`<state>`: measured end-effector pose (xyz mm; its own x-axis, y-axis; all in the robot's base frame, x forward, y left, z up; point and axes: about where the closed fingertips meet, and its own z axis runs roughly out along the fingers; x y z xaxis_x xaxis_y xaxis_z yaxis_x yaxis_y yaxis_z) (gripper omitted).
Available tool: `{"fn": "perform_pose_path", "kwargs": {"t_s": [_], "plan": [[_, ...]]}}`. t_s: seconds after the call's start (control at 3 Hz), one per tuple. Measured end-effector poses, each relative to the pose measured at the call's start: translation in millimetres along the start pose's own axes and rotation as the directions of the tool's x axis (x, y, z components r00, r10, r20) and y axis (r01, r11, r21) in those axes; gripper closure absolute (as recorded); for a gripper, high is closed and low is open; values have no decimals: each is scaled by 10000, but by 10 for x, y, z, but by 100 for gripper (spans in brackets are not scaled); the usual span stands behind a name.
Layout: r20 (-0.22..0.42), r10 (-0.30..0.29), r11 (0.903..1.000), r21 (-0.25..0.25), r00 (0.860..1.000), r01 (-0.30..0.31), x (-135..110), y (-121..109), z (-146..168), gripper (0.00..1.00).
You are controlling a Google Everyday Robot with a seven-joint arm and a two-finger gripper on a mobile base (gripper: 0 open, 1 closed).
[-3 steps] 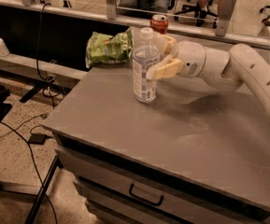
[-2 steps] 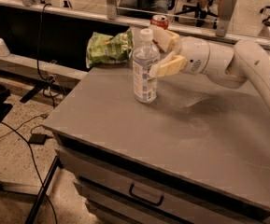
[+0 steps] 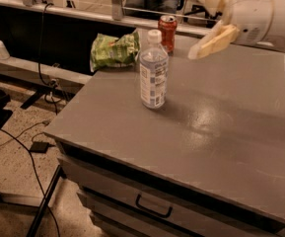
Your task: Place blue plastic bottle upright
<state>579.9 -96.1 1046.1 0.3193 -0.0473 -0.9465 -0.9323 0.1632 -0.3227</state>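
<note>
Jaws spread apart and gripping nothing hang at the upper right, above the back of the grey counter, well clear of everything on it. The white arm carrying them comes in from the right edge. A green snack bag lies at the counter's back left corner. The blue plastic bottle stands upright, white cap on top, just in front of the bag. Behind it stands a red-orange soda can.

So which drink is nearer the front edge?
The bottle, blue with a white cap. The red can stands behind it, by the green bag. The tool hangs above right, touching neither.
</note>
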Motion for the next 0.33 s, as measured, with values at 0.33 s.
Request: {"fn": "perform_pose_path", "kwargs": {"t_s": [0.33], "plan": [[-314, -556, 9980, 268, 9980, 564, -176, -83, -149, 0]]}}
